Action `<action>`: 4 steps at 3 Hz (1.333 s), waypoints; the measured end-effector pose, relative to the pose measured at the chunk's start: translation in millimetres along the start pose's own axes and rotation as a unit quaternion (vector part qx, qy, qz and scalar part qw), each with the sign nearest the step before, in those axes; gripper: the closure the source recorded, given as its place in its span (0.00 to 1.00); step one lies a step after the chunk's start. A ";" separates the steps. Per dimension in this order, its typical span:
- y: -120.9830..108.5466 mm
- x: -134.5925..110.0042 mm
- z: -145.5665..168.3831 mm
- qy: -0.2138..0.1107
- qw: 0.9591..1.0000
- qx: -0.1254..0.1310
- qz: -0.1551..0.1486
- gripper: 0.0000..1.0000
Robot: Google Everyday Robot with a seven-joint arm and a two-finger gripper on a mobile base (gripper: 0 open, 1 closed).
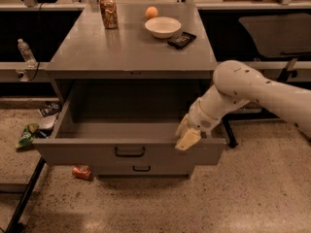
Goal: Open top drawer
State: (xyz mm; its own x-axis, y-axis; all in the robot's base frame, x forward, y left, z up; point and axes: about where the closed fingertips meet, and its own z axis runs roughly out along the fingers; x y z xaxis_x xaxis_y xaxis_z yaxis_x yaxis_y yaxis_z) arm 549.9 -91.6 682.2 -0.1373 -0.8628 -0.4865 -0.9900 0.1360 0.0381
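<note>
The top drawer (87, 152) of the grey metal cabinet stands pulled far out. Its deep box looks empty and its flat front panel carries a small dark bar handle (129, 152). My gripper (187, 138) hangs from the white arm at the right end of the drawer's front edge, its pale fingers (186, 141) hooked over the top rim of the front panel. A lower drawer front (141, 169) with its own small handle shows just below, mostly hidden by the open drawer.
The cabinet top (112, 47) holds a can (109, 12), an orange (151, 12), a white bowl (163, 26) and a dark remote (181, 40). A water bottle (26, 52) stands at left. A green bag (28, 134) and a red can (81, 172) lie on the floor.
</note>
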 end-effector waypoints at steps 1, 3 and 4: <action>0.0 0.3 0.6 0.000 1.000 0.000 0.000 0.45; -38.6 -37.5 -105.4 0.044 0.992 0.114 -0.022 0.01; -58.1 -54.8 -132.0 0.049 0.987 0.146 -0.044 0.12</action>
State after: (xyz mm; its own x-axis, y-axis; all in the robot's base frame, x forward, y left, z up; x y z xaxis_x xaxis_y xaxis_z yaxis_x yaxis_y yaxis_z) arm 610.5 -116.4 821.9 -0.0688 -0.9183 -0.3899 -0.9484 0.1815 -0.2602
